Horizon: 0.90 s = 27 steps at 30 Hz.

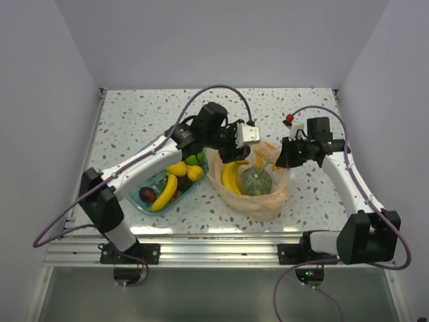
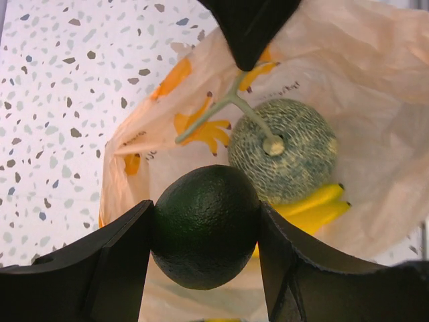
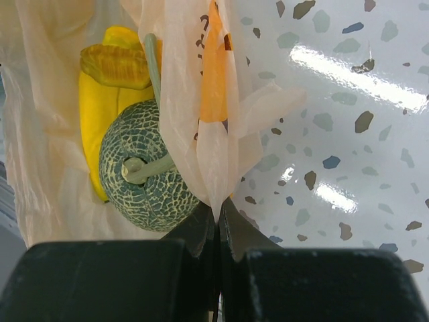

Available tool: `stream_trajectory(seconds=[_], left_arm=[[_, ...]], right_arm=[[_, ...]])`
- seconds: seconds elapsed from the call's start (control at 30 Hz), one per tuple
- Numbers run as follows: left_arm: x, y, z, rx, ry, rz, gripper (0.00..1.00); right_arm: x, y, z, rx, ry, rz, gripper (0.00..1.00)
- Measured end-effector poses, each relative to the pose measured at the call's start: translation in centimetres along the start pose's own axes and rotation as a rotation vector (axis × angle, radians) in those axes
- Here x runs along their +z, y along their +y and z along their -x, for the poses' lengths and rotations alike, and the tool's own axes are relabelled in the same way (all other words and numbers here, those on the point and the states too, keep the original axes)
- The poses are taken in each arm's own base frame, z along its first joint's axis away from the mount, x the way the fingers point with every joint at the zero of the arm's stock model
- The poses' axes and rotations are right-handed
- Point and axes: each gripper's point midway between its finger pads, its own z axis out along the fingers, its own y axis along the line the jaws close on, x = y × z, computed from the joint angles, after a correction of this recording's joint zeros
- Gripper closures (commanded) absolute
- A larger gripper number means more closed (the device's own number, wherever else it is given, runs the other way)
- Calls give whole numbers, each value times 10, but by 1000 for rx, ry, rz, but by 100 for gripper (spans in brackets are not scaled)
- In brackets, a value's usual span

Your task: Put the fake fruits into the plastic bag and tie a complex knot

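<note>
We grip the light, slick green fruit [image 2: 204,235] across its middle in the left gripper [image 2: 204,210], over the plastic bag [image 3: 209,127] in the middle of the table; the right gripper [image 3: 218,209] pinches its flimsy rim.

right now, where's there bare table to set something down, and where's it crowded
Bare table runs along the back wall behind both arms, and between the plastic bag and the right forearm. Crowded mid-table: blue tray, bag, left pincer with green fruit, right pincer on the bag's rim.
</note>
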Motion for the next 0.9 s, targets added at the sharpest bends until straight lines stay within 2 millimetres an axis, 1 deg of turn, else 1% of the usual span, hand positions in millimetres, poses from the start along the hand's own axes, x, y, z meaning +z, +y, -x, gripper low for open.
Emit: stream_trajectory(seconds=[0.1, 0.17, 0.23, 0.27, 0.3, 0.37, 0.4, 0.43, 0.47, 0.53, 0.57, 0.63, 0.67, 0.73, 0.8, 0.83, 0.87, 0.9], left_arm=[[39, 15, -14, -42, 0, 19, 69], [57, 22, -23, -57, 5, 36, 68], [70, 28, -31, -64, 9, 50, 64], [74, 31, -33, -63, 10, 60, 59], [78, 33, -36, -63, 12, 67, 49], [84, 40, -40, -60, 19, 96, 37], [86, 42, -42, -60, 25, 108, 28], [87, 45, -45, -59, 32, 120, 23], [87, 47, -48, -62, 40, 129, 15], [86, 48, -51, -67, 57, 141, 9], [84, 49, -51, -74, 61, 145, 0], [74, 49, -50, -92, 70, 147, 0], [66, 49, -46, -105, 69, 149, 0], [40, 50, -35, -128, 50, 150, 0], [0, 55, -20, -136, 14, 164, 2], [-25, 58, -14, -132, -4, 183, 4], [-52, 63, -9, -122, -20, 209, 8], [-80, 65, -7, -110, -27, 238, 10]], right_arm=[[-1, 1, 3, -2, -6, 0, 100], [-2, 1, 3, -3, -8, 2, 100], [-2, 1, 4, -3, -8, 3, 100], [-2, 1, 4, -3, -8, 3, 100], [-2, 1, 4, -3, -9, 3, 100], [-2, 1, 4, -3, -9, 3, 100], [-2, 1, 4, -4, -9, 3, 100], [-2, 1, 4, -4, -9, 3, 100], [-2, 1, 4, -4, -9, 3, 100], [-2, 1, 4, -4, -9, 3, 100], [-1, 1, 4, -4, -9, 3, 100], [-1, 1, 4, -4, -11, 3, 100], [-1, 1, 5, -5, -12, 2, 100], [-1, 1, 5, -6, -12, 2, 100], [-1, 1, 5, -6, -12, 2, 100], [-1, 1, 5, -6, -13, 2, 100], [-1, 1, 5, -6, -13, 2, 100], [-1, 1, 5, -7, -14, 2, 100]])
